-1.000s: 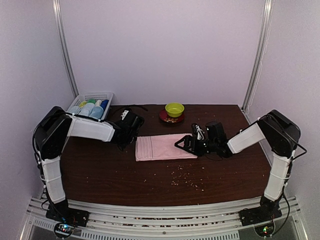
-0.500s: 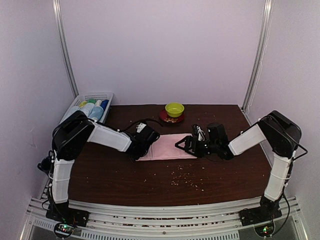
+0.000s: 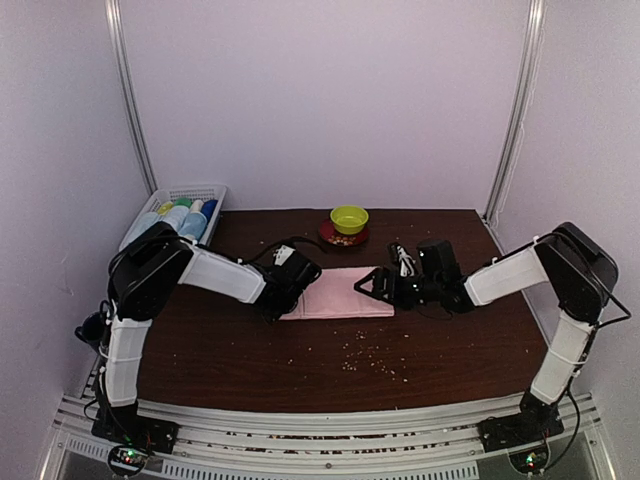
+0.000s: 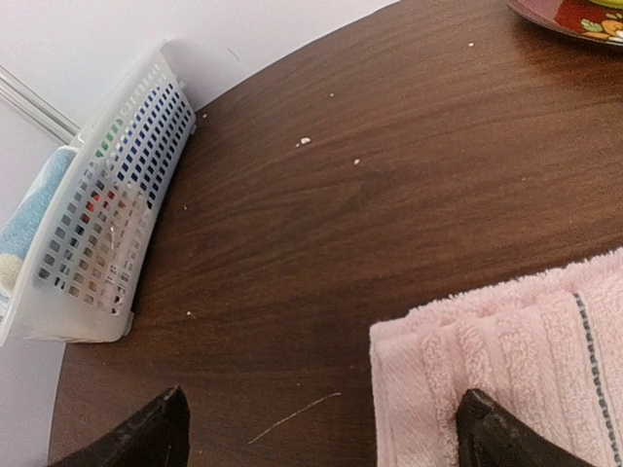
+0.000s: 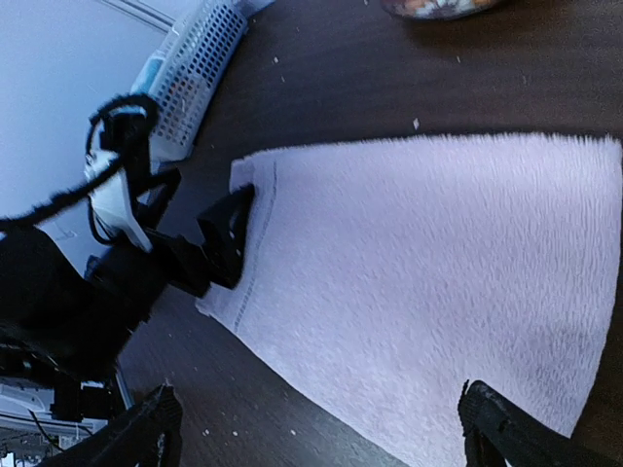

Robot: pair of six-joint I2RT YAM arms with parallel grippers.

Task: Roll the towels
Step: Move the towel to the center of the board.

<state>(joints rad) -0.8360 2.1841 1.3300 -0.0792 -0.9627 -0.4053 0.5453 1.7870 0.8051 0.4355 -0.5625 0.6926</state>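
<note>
Table: a dark brown wood table (image 3: 200, 340); its top is smooth and a bit shiny
Room: plain pale walls (image 3: 320, 100) stand on three sides; thin metal bars (image 3: 131, 110) run up the back corners
Front edge: grey metal rails (image 3: 320, 415) run along the near side; both arms stand on them
Crumbs: small pale crumbs (image 3: 370, 358) lie on the table, just in front of the towel
Pink towel: the pink towel (image 3: 340, 293) lies flat in the middle of the table, between the two claws; it is not rolled
Left claw: the left claw (image 4: 321, 443) is down low at the left end of the towel; its fingers are wide apart; one finger is over the towel's corner, the other over bare wood; it holds nothing
Right claw: the right claw (image 5: 321, 428) is at the right end of the towel; its fingers are wide apart too; it holds nothing
Basket: a white basket (image 3: 190, 189) sits at the back left corner; blue and green things are inside; I cannot tell what they are
Bowl: a green bowl (image 3: 349, 217) sits on a red plate (image 3: 328, 236) at the back, in the middle
</note>
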